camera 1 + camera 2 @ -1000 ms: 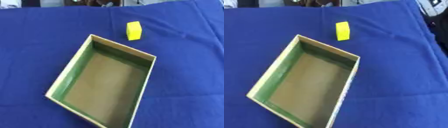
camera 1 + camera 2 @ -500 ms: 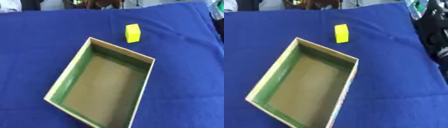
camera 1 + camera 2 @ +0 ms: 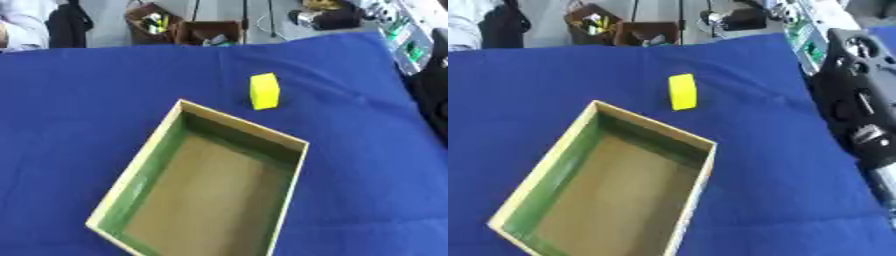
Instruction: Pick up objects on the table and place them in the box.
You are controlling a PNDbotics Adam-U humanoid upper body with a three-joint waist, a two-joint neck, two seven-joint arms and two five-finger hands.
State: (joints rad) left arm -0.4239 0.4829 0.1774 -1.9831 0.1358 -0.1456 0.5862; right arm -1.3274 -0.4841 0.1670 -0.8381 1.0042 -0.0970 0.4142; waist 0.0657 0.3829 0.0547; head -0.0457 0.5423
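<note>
1. Left eye view: the yellow block (image 3: 264,90) stands upright on the blue-covered table (image 3: 79,100), nearer its far edge and just beyond the far corner of the open box (image 3: 207,185), apart from it; the box holds nothing; only the right hand shows here, at the upper right.
2. Right eye view: the right arm (image 3: 859,120) enters along the table's right edge; its fingers are out of sight, so their state cannot be told; the left hand is absent; the sound approach is probably from the right, over the block, closing across its narrow faces, then lifting clear of the near box wall.
</note>
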